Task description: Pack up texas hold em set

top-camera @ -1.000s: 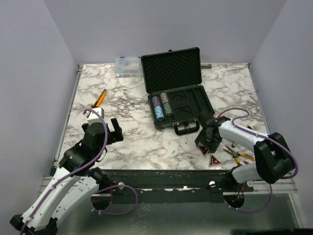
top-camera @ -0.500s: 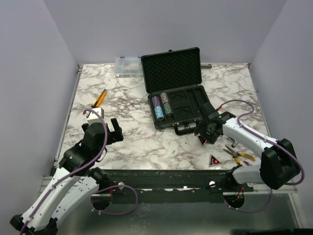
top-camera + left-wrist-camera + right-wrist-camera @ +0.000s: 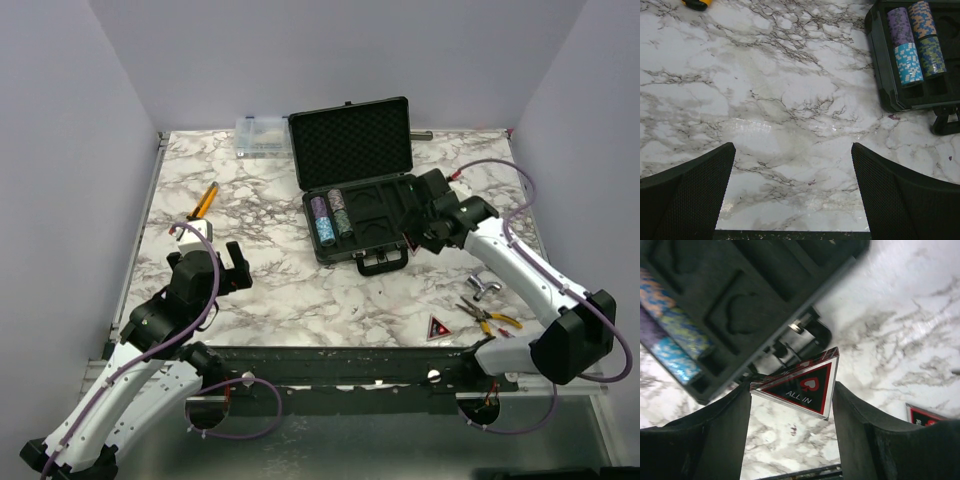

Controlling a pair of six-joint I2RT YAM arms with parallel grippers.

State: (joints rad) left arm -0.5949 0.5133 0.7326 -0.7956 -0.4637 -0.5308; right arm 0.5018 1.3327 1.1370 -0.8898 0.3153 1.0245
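Right wrist: right pincer [image 3: 790,407] grasps a red-black triangle [image 3: 804,384] near the briefcase [image 3: 755,285]; left pincer [image 3: 792,152] released.

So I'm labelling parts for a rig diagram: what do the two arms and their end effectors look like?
The left arm and right arm have white link shells with black joints, and a purple cable loops along each. The left end effector and right end effector are black, with broad blunt fingers; the left one's inner faces show a fine dotted texture.
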